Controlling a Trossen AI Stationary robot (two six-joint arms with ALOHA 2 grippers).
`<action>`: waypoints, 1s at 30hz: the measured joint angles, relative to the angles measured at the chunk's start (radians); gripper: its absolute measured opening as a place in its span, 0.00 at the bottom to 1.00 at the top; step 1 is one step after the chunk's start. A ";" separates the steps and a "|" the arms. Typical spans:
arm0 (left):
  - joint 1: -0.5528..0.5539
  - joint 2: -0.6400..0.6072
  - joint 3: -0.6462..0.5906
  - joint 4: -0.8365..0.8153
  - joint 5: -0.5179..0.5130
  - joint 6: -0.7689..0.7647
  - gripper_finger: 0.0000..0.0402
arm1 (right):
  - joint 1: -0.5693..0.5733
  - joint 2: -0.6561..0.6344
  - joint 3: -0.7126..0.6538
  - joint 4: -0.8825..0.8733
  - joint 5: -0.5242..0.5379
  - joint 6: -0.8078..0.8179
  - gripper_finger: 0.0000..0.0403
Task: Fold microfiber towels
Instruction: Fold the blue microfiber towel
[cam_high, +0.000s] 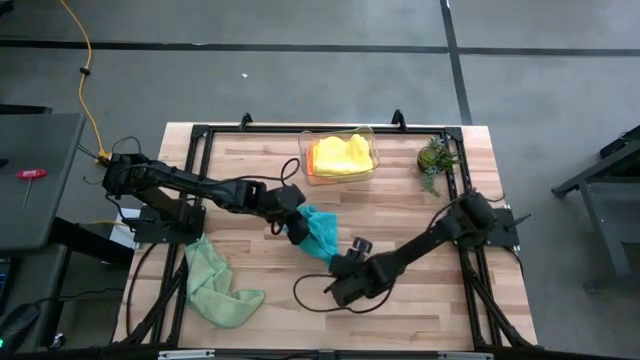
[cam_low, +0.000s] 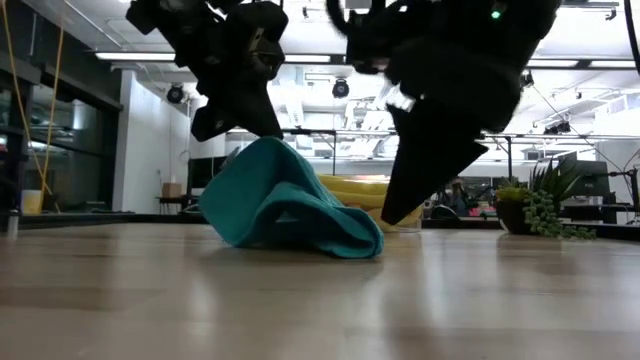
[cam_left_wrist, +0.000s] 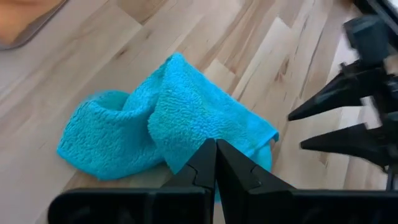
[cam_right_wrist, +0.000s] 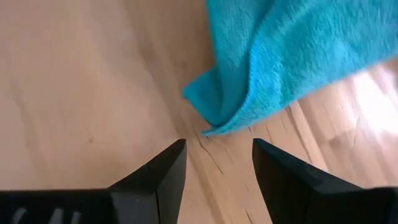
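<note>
A teal-blue microfiber towel (cam_high: 322, 236) lies crumpled at the table's middle, one part raised and the rest on the wood. My left gripper (cam_left_wrist: 216, 148) is shut on it, reaching in from the table's left. My right gripper (cam_right_wrist: 217, 149) slants down from the right, open. Its fingers stand just short of the towel's near corner (cam_right_wrist: 217, 124) and touch nothing. A light green towel (cam_high: 215, 285) lies bunched near the front left. Yellow and orange towels (cam_high: 338, 155) sit in the clear bin. My left gripper pinches a raised fold of the teal towel (cam_left_wrist: 189, 146) between its two fingers, coming slanting down from the table's left. One layer or several, I cannot tell. The held part stands up as a peak (cam_low: 262, 145), and the towel's lower part (cam_low: 330, 240) rests slack on the table.
The clear bin (cam_high: 374, 150) stands at the far middle with a small potted plant (cam_high: 435, 160) to its right. Bare wood (cam_high: 260, 175) lies between the teal towel and the bin, and more at the front right. The two grippers are close together over the teal towel.
</note>
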 joint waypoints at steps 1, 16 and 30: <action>0.000 0.000 0.000 0.007 0.000 0.003 0.00 | 0.000 0.004 0.000 -0.003 -0.001 0.031 0.44; 0.000 0.000 0.000 0.032 0.000 0.027 0.00 | -0.008 0.058 0.000 0.013 0.003 0.435 0.44; 0.000 0.000 0.000 0.032 0.003 0.053 0.00 | -0.055 0.058 0.000 0.013 0.004 0.541 0.43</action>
